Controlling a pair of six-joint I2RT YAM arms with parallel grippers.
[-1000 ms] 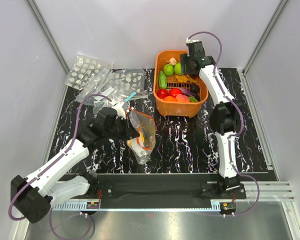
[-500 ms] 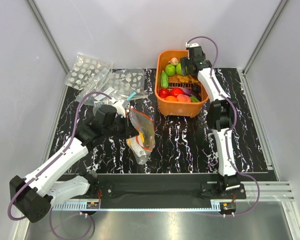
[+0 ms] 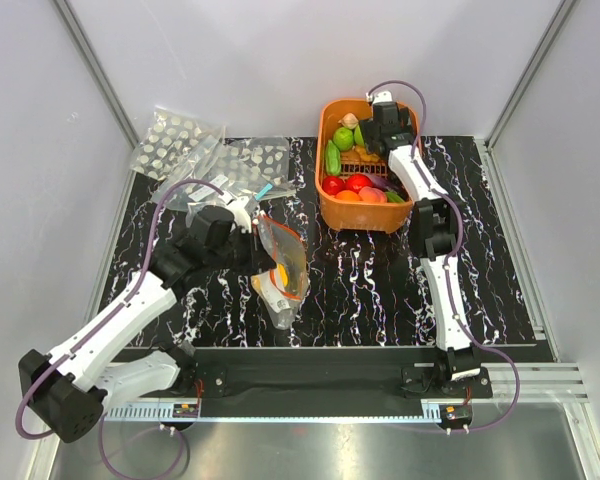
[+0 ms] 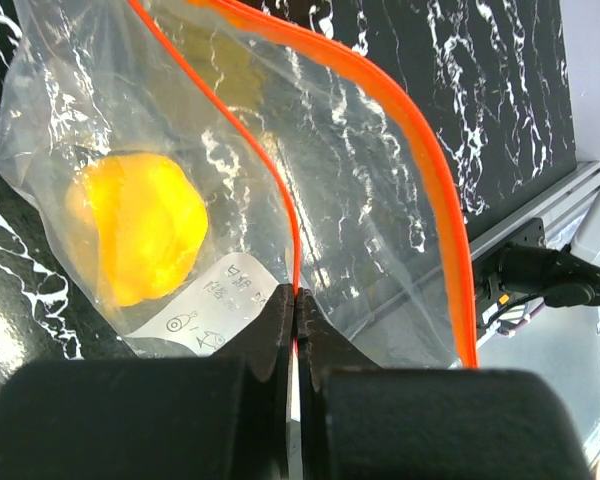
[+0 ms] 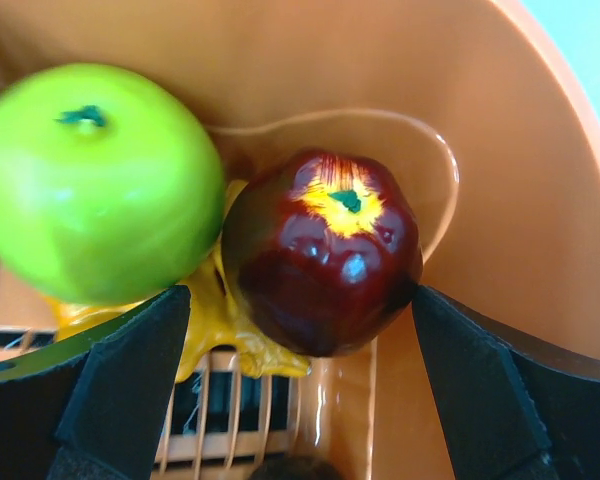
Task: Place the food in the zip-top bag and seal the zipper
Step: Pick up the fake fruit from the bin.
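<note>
Left wrist view: my left hand is pinched tight on the near lip of the zip-top bag, fingers closed on its red-orange zipper. The mouth gapes, with the two strips apart. One yellow food piece lies inside, beside a printed label. Seen from the top, the bag is on the dark marbled surface, left of the orange basket. My right hand is down inside that basket, spread wide, a finger on either side of a dark red apple. A green apple sits against it on the left, both over a yellow pepper.
</note>
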